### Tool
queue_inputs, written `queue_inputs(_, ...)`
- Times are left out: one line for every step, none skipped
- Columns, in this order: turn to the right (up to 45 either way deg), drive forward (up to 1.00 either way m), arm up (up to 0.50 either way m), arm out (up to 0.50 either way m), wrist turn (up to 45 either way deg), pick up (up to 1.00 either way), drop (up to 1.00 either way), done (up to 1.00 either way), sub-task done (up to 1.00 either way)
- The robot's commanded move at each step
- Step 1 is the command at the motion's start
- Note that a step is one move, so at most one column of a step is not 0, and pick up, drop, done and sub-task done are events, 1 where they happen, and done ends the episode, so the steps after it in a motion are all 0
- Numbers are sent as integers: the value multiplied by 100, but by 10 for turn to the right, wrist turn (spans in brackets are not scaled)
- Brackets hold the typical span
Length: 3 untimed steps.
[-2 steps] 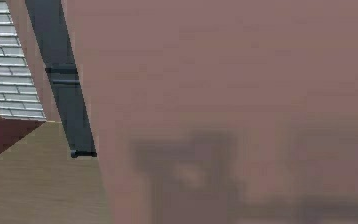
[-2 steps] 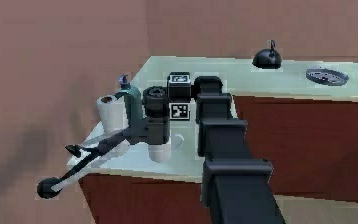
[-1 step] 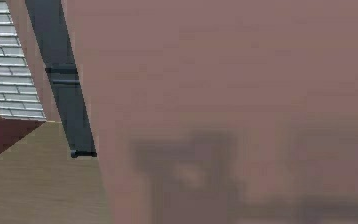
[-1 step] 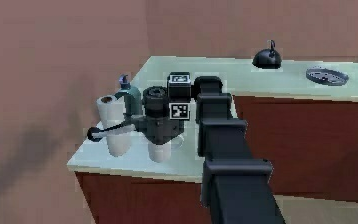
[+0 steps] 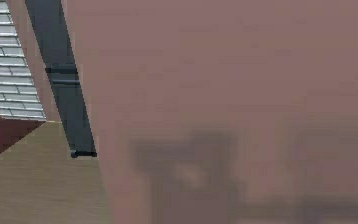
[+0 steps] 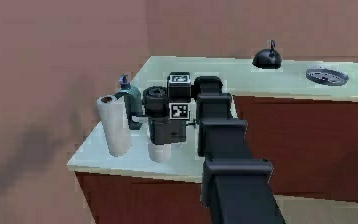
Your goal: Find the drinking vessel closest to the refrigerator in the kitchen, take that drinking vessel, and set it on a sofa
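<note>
In the arm side view the dark arm (image 6: pixel 227 150) reaches out over a pale green countertop (image 6: pixel 277 110). Its gripper (image 6: pixel 137 108) sits by the counter's left end, left of the white marker squares (image 6: pixel 170 128). A small white cup-like thing (image 6: pixel 161 151) stands on the counter just below the markers. A white upright roll (image 6: pixel 112 125) stands left of the gripper, and a teal bottle-like thing (image 6: pixel 126 86) stands behind it. With these standing around the gripper's far end, I cannot tell whether it holds anything.
A black kettle (image 6: pixel 270 56) and a dark round dish (image 6: pixel 327 74) stand at the counter's far right. The counter has dark red fronts (image 6: pixel 307 140). The forward view faces a pink wall (image 5: pixel 227 90) close by, with a dark fridge-like unit (image 5: pixel 65 75) and a white brick wall at its left.
</note>
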Motion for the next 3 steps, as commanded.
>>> queue_inputs(0,0,-16,0,0,0,0,0,0)
queue_inputs(0,0,0,0,0,100,0,0,0)
queue_inputs(0,0,10,0,0,0,0,0,0)
